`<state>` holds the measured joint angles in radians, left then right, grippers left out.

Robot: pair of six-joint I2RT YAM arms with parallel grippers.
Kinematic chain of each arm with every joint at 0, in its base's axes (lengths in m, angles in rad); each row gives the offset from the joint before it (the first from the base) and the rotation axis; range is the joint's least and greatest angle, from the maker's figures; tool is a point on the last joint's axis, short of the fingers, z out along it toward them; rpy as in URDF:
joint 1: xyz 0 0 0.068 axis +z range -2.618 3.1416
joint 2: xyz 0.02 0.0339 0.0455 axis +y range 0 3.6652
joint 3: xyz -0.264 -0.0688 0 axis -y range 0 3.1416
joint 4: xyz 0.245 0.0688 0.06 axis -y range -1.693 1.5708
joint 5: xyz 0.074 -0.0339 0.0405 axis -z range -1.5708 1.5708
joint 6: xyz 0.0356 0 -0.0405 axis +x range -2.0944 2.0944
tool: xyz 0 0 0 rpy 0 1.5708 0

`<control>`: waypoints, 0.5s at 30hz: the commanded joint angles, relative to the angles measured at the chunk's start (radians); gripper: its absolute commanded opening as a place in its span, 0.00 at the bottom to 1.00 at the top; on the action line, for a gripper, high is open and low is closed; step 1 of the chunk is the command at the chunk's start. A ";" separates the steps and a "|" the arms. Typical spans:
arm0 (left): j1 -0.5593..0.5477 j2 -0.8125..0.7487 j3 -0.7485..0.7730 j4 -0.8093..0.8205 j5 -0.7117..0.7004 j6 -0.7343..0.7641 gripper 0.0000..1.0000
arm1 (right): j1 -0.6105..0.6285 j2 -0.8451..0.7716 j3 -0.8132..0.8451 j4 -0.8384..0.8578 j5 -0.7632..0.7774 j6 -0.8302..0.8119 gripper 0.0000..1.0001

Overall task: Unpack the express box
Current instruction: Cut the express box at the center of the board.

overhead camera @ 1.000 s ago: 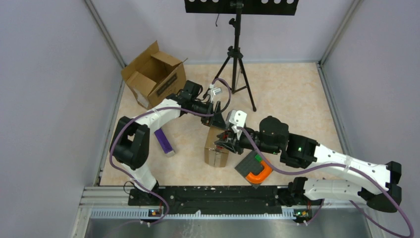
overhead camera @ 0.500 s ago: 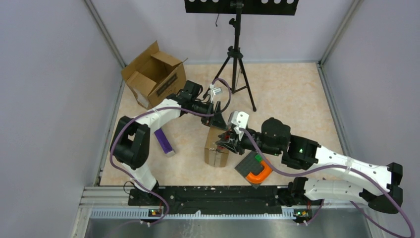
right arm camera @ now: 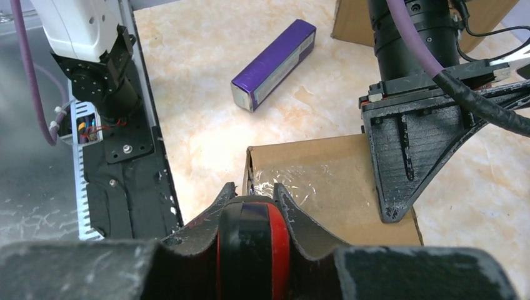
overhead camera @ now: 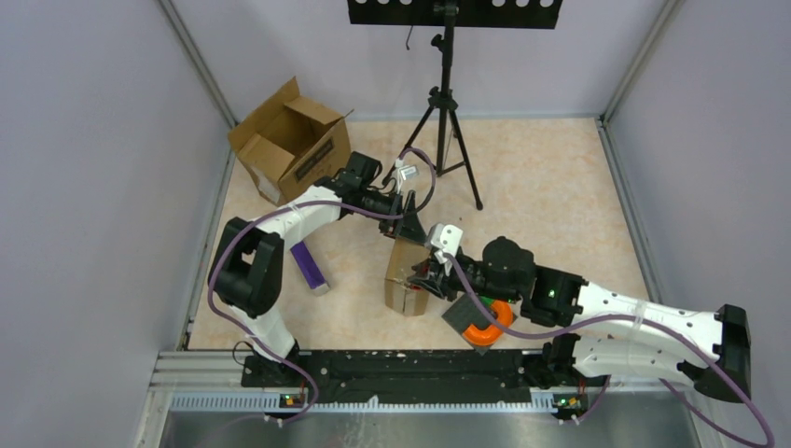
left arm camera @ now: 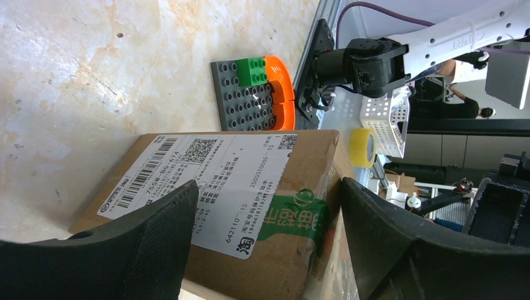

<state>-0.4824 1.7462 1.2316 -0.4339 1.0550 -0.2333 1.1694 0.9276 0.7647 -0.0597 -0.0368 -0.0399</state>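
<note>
R gripper point(right arm camera: 250, 192) clamped on red-black tool point(right arm camera: 253, 240), at glossy-taped near edge of sealed cardboard box point(overhead camera: 408, 285), mid-table. Gray studded plate point(left arm camera: 247, 100) w/ orange arc just right, under R arm. L gripper point(left arm camera: 267, 184) wide, fingers flanking box's far end. Purple carton point(overhead camera: 309, 266) left. Open carton point(overhead camera: 291, 140), tripod point(overhead camera: 446, 112) far. Bare marbled tabletop point(overhead camera: 560, 187) far right.
</note>
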 commanded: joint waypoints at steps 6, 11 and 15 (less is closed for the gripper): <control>-0.008 0.075 -0.047 -0.067 -0.229 0.120 0.84 | 0.009 -0.007 0.108 0.030 0.070 0.012 0.00; -0.007 0.075 -0.050 -0.061 -0.239 0.109 0.84 | 0.009 -0.006 0.129 0.104 0.044 0.005 0.00; -0.008 0.073 -0.058 -0.049 -0.236 0.100 0.84 | 0.009 0.061 0.144 0.097 0.000 0.007 0.00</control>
<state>-0.4812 1.7527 1.2343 -0.4290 1.0618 -0.2348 1.1698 0.9455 0.8417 -0.0582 -0.0185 -0.0261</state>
